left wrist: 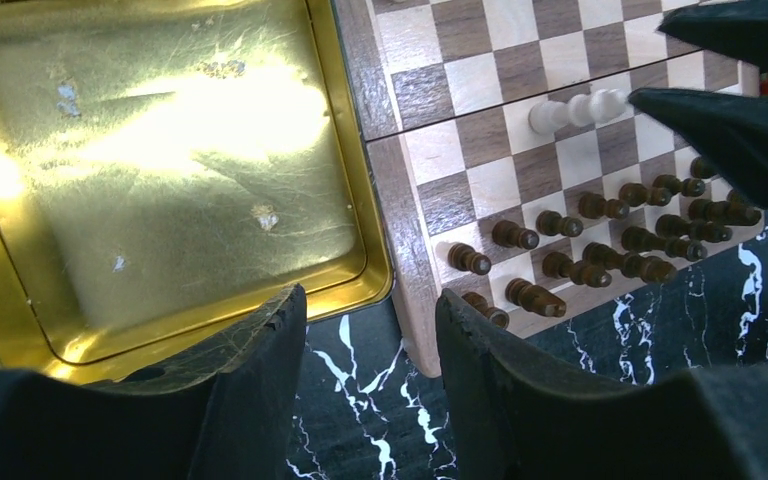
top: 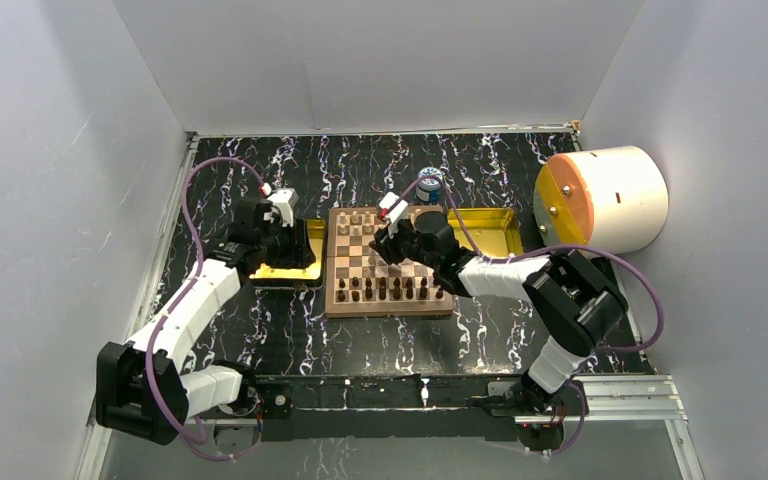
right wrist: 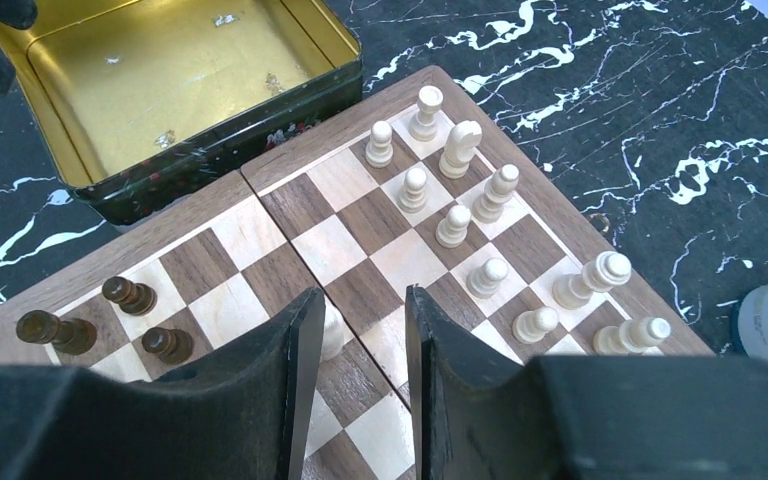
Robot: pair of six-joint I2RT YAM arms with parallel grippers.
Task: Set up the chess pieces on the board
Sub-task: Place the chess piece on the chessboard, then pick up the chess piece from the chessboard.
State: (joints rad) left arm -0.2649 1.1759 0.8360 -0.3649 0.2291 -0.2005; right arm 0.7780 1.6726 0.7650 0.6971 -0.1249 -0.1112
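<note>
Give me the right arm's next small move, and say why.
Probably bring the open right gripper to the cream piece standing beyond its fingertips. The jaws stand apart, not pinching it, and it sits in the middle of the board, squares short of the other cream pieces lined along the far edge, so it likely needs carrying there.

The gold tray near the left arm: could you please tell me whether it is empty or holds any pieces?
Empty: the gold tray shows only its bare, scuffed floor in both wrist views, nothing inside.
</note>
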